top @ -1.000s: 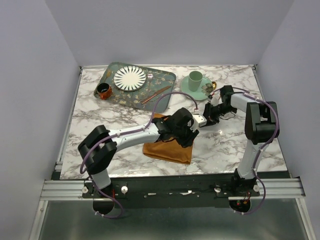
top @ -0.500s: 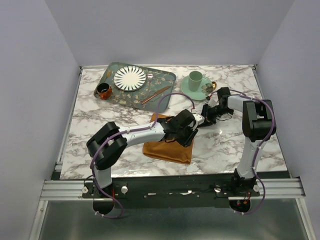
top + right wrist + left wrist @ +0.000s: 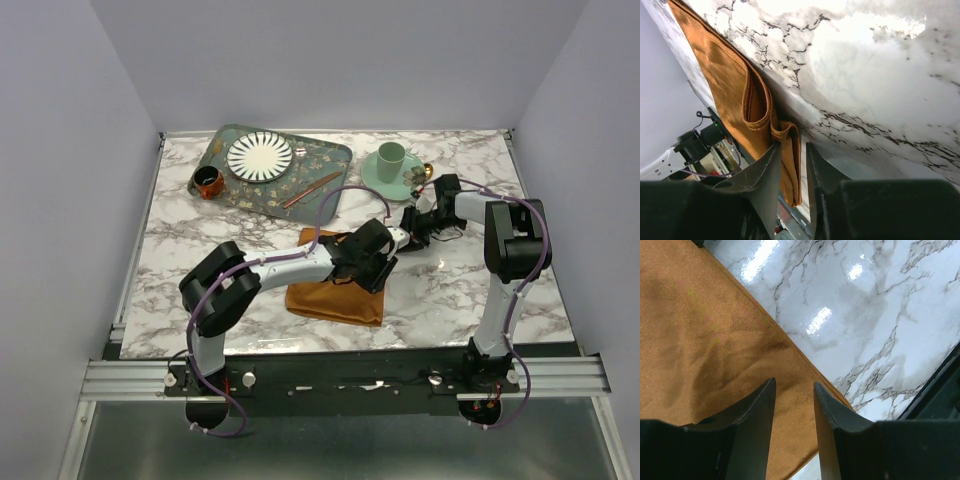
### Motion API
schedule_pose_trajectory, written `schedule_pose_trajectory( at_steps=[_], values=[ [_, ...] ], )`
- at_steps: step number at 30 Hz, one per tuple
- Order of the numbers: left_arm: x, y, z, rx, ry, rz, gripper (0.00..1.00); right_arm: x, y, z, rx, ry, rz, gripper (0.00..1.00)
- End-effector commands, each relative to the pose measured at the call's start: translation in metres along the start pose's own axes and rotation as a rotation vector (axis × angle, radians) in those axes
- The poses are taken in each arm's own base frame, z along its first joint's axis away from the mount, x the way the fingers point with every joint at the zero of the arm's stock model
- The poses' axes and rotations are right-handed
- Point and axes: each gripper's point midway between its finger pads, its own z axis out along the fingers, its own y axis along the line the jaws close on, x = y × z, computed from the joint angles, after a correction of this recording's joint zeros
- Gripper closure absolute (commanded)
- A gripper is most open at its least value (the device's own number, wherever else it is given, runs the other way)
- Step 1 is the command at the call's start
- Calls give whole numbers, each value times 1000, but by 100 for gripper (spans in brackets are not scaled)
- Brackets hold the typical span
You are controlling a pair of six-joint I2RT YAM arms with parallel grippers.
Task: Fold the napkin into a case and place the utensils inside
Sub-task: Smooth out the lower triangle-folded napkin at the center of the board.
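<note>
rust-orange napkin [image 3: 335, 298] lies folded near the table's [image 3: 200, 260] centre, a little toward 6 o'clock. left gripper [image 3: 794, 385] sits over it, jaws parted, nothing between them. right gripper [image 3: 791, 145], at the napkin's 1 o'clock corner, straddles a folded edge; whether it pinches, i cannot tell. one utensil [image 3: 312, 188] lies on the tray [image 3: 338, 152] at 11 o'clock.

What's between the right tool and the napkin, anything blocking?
Nothing visible. In the right wrist view the napkin's folded edge lies in the gap of the right tool, on the bare marble table. Whether it is clamped is unclear. The left tool is over the napkin's flat part, not in between.
</note>
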Motion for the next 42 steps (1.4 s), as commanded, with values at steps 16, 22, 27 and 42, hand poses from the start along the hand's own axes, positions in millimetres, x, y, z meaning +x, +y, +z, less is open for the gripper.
schedule_pose_trajectory(
  at_steps=[16, 22, 27, 42],
  values=[
    [-7, 14, 7, -105, -4, -45, 50, -2, 1, 5, -28, -8, -13, 99],
    [-8, 11, 6, -92, -5, -48, 50, 1, 12, -1, -57, -14, -46, 87],
    [-7, 10, 6, -84, -4, -50, 50, 2, 18, -3, -88, -14, -62, 76],
    [-10, 12, 7, -94, -9, -52, 50, -5, 7, 5, -62, -10, -33, 71]
  ],
)
